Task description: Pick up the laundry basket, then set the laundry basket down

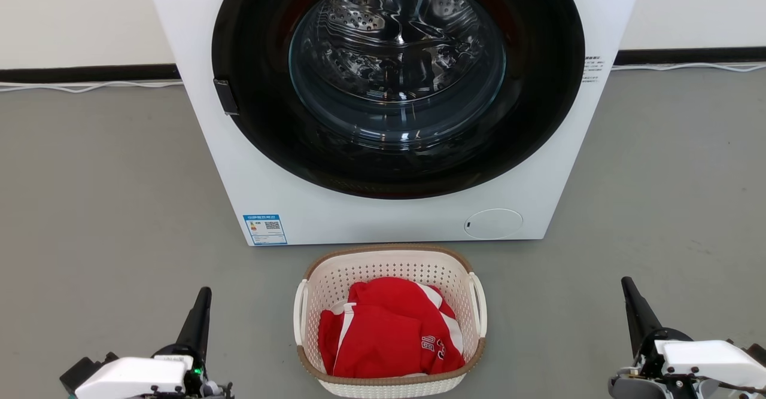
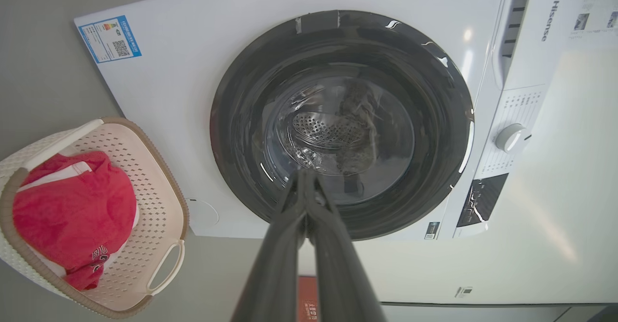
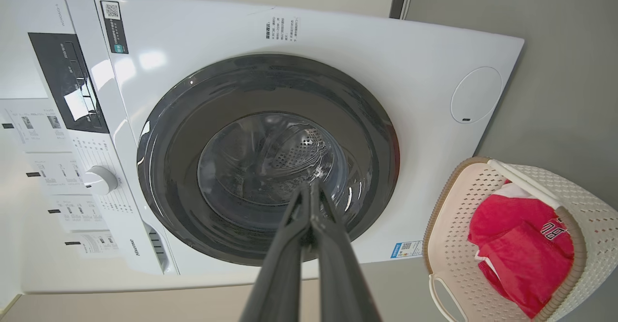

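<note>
The laundry basket point(image 1: 461, 279) stands on the grey floor just in front of the washing machine, cream-white and perforated with a brown rim and white side handles. A red garment point(image 1: 386, 327) lies inside it. The basket point(image 2: 159, 201) sits at the lower left of the left wrist view, and the basket point(image 3: 451, 225) at the lower right of the right wrist view. My left gripper point(image 1: 205, 291) is shut, well left of the basket. On the other side my right gripper point(image 1: 626, 282) is shut too, well right of it. In each wrist view the left gripper point(image 2: 303, 175) and right gripper point(image 3: 309, 187) point at the machine's door.
The white front-loading washing machine point(image 1: 251, 166) with its shut dark round door point(image 1: 398, 76) rises right behind the basket. Grey floor point(image 1: 102, 207) stretches to both sides. A white cable point(image 1: 84, 87) runs along the wall's dark skirting.
</note>
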Available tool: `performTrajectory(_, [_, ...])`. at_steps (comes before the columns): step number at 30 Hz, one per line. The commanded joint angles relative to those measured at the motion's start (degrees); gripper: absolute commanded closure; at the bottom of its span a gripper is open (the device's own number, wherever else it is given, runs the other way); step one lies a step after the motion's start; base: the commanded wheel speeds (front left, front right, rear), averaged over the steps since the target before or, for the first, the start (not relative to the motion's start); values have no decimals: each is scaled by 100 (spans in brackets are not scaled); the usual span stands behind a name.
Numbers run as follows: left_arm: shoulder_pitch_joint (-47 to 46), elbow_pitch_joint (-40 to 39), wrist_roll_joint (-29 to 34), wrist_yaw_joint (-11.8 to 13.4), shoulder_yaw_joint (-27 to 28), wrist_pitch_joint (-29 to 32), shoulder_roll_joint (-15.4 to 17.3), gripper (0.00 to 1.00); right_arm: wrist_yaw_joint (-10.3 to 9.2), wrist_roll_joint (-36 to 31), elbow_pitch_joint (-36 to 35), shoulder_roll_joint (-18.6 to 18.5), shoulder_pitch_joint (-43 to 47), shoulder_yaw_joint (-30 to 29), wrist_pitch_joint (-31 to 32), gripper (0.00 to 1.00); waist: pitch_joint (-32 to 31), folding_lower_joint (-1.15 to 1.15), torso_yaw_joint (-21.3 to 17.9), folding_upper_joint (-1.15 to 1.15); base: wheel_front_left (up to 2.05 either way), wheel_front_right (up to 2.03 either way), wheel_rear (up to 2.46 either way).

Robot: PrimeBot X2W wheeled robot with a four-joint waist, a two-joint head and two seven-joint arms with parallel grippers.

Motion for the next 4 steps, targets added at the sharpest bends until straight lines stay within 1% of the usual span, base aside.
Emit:
performTrajectory(1, [-337,-197,-171,-68,132,54,60,100,40,192,-220,-18,-322,101,72,100,1,0,2,0,0,0,0])
performTrajectory(4, [-358,-217,-357,-76,134,104,59,100,41,393,-250,-7,-332,84,123,100,4,0,6,0,0,0,0])
